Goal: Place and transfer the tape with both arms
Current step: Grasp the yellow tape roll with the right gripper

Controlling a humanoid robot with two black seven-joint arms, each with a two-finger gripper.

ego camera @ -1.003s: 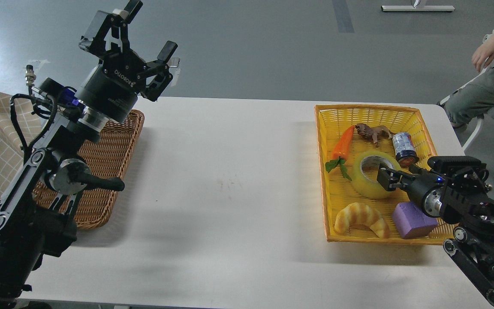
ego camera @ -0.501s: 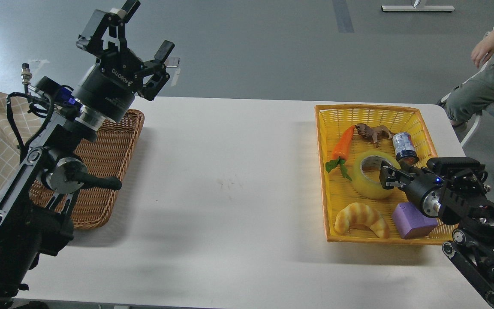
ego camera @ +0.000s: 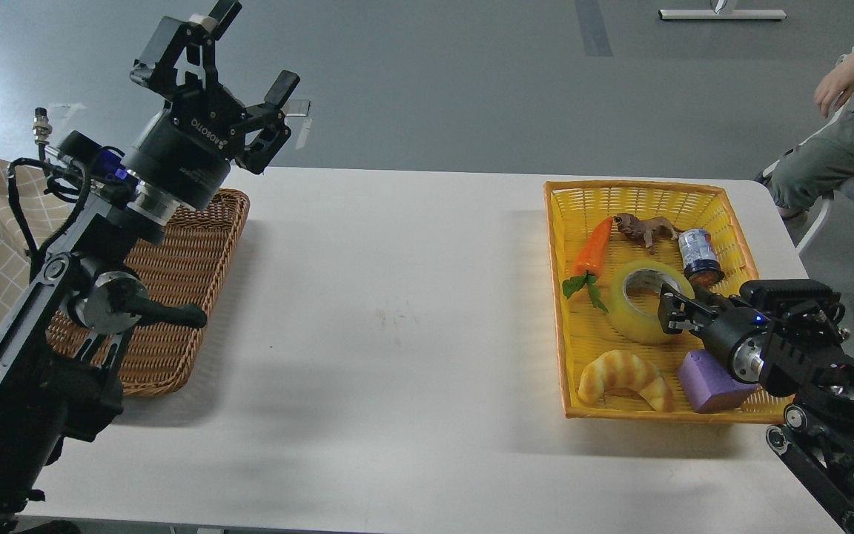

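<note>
The tape [ego camera: 638,311], a yellowish translucent roll with a grey-white core, lies flat in the yellow basket [ego camera: 642,194] on the right of the table. My right gripper [ego camera: 670,310] reaches in from the right, low at the roll's right rim. Its two fingers stand apart, one over the core side and one on the near outer side. Whether they touch the roll is unclear. My left gripper [ego camera: 253,48] is raised high over the far end of the brown wicker basket [ego camera: 175,297], open and empty.
The yellow basket also holds a carrot [ego camera: 594,248], a brown toy animal [ego camera: 646,228], a small can [ego camera: 697,256], a croissant [ego camera: 623,377] and a purple block [ego camera: 712,382]. A seated person [ego camera: 835,156] is at the far right. A white table [ego camera: 397,297] spans between the baskets.
My right gripper has stayed in place at the tape's right rim. My left gripper has drifted a little to the left. The tape has not moved.
</note>
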